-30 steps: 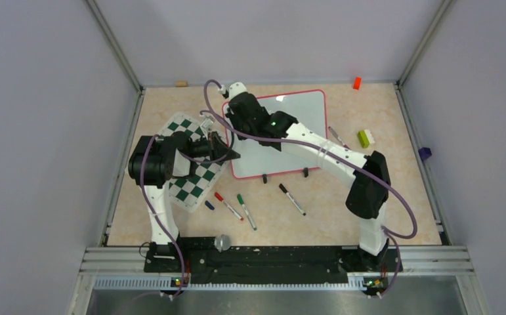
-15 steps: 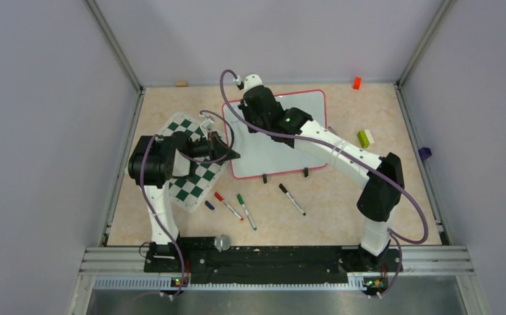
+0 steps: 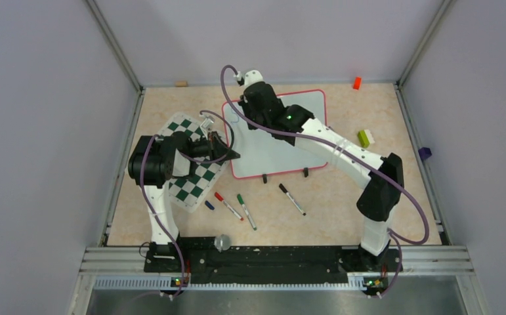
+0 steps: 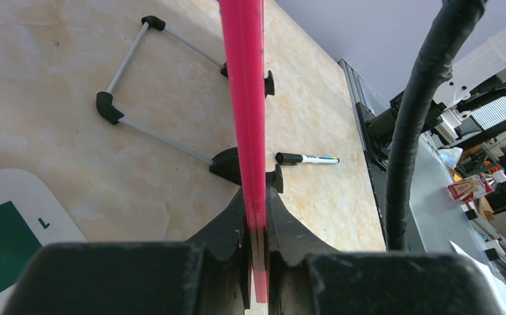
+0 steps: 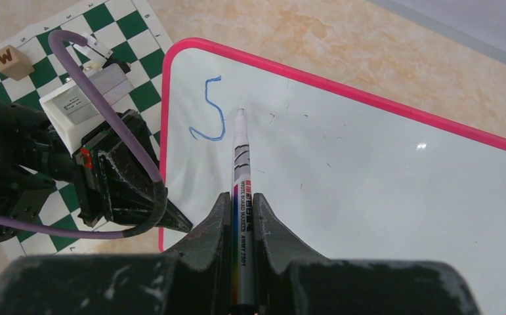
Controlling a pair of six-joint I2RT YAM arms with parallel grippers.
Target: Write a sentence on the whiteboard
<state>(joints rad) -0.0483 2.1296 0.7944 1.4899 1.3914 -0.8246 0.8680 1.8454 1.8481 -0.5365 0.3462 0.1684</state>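
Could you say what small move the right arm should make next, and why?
Probably start the next letter beside the blue S: the marker in the right gripper points there, only that letter is on the whiteboard, and the left gripper clamps its frame.

A blue "S" (image 5: 210,111) stands on the whiteboard (image 5: 368,190), "W" on a wooden cube (image 5: 12,60), "WHITE BOARD MARKER" on the marker (image 5: 242,197).

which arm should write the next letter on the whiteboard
Right. The right gripper is shut on the marker, its tip just beside the blue S on the whiteboard. The left gripper is clamped on the pink frame, apparently steadying it.
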